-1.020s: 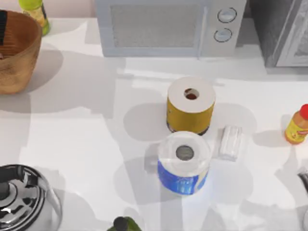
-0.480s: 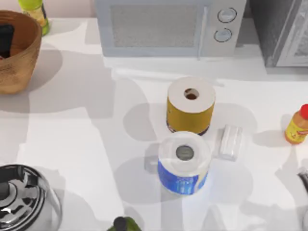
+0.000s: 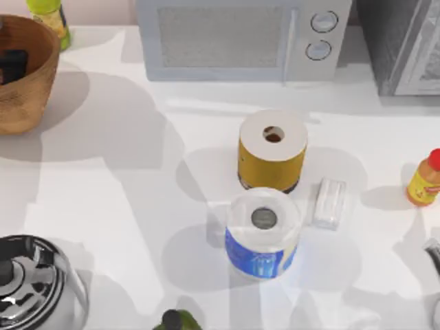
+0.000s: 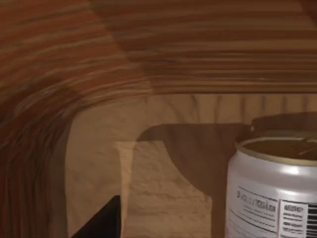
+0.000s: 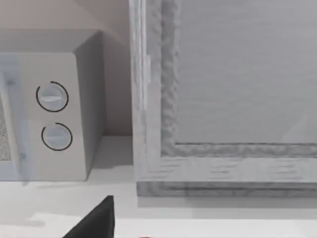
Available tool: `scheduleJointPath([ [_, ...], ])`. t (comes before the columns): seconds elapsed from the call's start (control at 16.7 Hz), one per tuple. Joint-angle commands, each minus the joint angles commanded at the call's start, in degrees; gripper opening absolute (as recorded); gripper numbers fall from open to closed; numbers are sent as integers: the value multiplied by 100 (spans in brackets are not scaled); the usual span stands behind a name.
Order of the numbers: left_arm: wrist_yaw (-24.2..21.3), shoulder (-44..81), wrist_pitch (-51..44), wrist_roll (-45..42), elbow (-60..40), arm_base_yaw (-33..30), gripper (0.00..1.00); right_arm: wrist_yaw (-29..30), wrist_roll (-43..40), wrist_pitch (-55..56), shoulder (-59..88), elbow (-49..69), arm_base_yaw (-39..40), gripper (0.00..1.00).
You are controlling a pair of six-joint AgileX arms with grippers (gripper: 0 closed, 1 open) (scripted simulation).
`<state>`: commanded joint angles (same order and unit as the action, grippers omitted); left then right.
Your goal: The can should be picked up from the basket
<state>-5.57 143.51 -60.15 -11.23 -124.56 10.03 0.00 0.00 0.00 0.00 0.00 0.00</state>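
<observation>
One gripper, the left gripper [image 3: 12, 65], sits inside the basket [image 3: 31, 103] beside the can [image 4: 275, 191] (can't tell its grip).

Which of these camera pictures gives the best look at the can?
The left wrist view: the can stands upright inside the basket, close up, with its silvery rim and printed side plain. In the top view a dark gripper part sits in the basket at the table's left, and I cannot make the can out there. The right wrist view faces mostly the grey framed cabinet.

Can [image 4: 272, 193] label print illegible
</observation>
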Motion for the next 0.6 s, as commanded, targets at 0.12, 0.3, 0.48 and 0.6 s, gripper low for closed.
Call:
scheduleJointPath([
  [0.12, 0, 36, 82, 4, 46, -4, 100, 0, 0, 0, 0, 0, 0, 100],
  [0.3, 0, 36, 82, 4, 46, -4, 100, 0, 0, 0, 0, 0, 0, 100],
  [0.48, 0, 36, 82, 4, 46, -4, 77, 0, 0, 0, 0, 0, 0, 100],
  [0.6, 0, 36, 82, 4, 46, -4, 62, 0, 0, 0, 0, 0, 0, 100],
])
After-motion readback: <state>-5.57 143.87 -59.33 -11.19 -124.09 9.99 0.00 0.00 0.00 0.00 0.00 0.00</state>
